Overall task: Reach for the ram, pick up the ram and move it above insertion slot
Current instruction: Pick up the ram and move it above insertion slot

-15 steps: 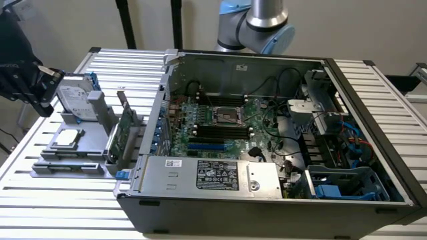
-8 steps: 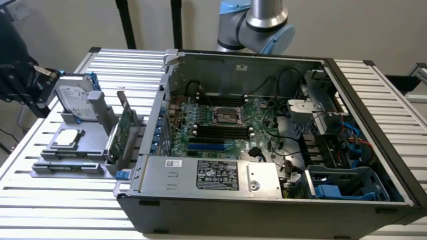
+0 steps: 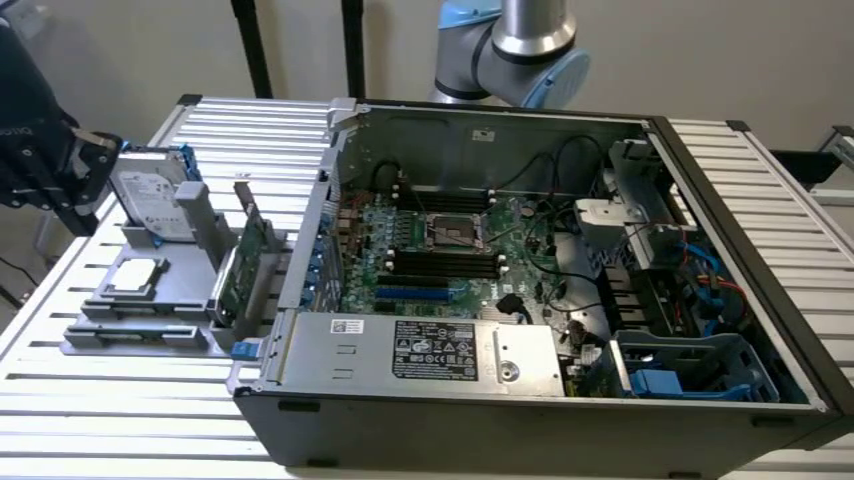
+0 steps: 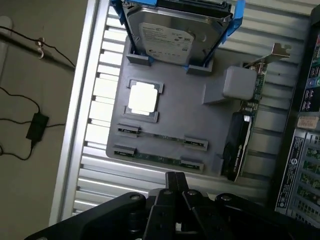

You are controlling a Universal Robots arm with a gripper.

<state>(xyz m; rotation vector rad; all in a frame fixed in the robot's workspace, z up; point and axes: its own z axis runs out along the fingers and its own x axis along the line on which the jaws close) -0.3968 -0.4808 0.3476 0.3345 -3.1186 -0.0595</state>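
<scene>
On the exterior view's left I have the claw (image 4: 175, 178) hanging above the near end of the gray fixture tray (image 4: 185, 115). Its fingers are pressed together and there is nothing between them. The ram (image 4: 161, 138), a thin green stick, rests in small gray clips at that near end. It is close under the claw in the wrist view but apart from it. A second thin stick (image 4: 157, 158) lies parallel just beside it.

Farther along the tray a square processor chip (image 4: 143, 97) sits in its seat. Beyond that, a silver hard drive (image 4: 172, 35) stands upright in blue rails at the far end. On the tray's right edge a green expansion card (image 3: 240, 268) stands on edge, just beside the wall of the open computer case (image 3: 534, 430).

Inside the case I can see the motherboard's black memory slots (image 3: 447, 263), with the power supply (image 3: 414, 350) along the near side. The arm's silver and blue joint (image 3: 518, 45) rises behind the far wall.
</scene>
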